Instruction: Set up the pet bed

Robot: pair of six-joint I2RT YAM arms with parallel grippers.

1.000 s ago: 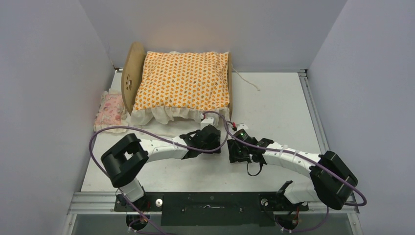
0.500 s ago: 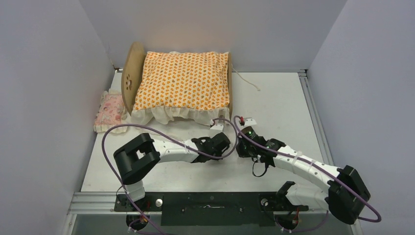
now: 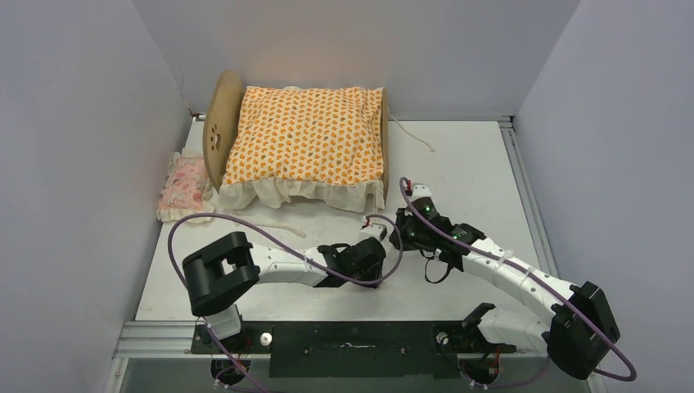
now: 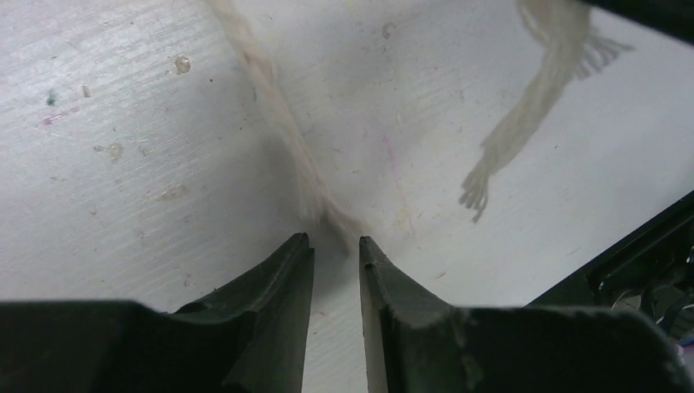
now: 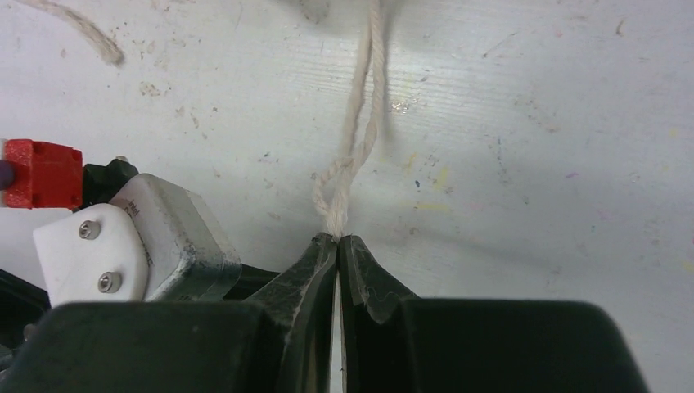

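Note:
The pet bed (image 3: 214, 131) stands at the back left, with the orange-patterned cushion (image 3: 307, 135) lying on it between headboard and footboard (image 3: 383, 151). A thin white cord (image 3: 278, 223) trails over the table in front of it. My right gripper (image 3: 403, 228) (image 5: 337, 237) is shut on a twisted loop of cord (image 5: 360, 131). My left gripper (image 3: 382, 244) (image 4: 335, 239) sits just beside it, low over the table. Its jaws stand a little apart with bare table between them, and the cord's end (image 4: 274, 106) lies right at the tips.
A pink frilled pillow (image 3: 184, 184) lies on the table left of the headboard, against the left wall. Another cord (image 3: 412, 133) runs right from the footboard. A frayed strand (image 4: 532, 106) lies right of my left gripper. The left wrist's camera mount (image 5: 123, 237) crowds my right gripper.
The left gripper has drawn back from the bed's frill toward the near right, and the right one has lifted. The right one has closed on the cord. The left one closed, then parted slightly.

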